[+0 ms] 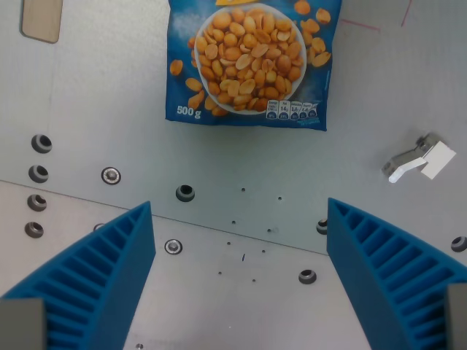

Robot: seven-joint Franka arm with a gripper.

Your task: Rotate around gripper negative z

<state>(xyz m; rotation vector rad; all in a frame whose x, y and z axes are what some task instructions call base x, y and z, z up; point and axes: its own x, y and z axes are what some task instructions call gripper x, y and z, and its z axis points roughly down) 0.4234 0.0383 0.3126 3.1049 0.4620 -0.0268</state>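
Observation:
Two blue ribbed fingers (95, 277) rise from the bottom corners of the wrist view, spread wide apart. My gripper (241, 211) is open with nothing between the fingers, only bare grey metal table beneath. A blue 500 g bag of peanuts (252, 62) lies flat on the table at the top centre, well beyond the fingertips and apart from them. Its upper part is cut off by the frame's top edge.
The grey metal table (241, 168) carries several bolt holes and screws, with a plate seam running across below the middle. A small white and grey clip (419, 160) lies at the wrist view's right. A beige tab (41, 18) sits in the top left corner.

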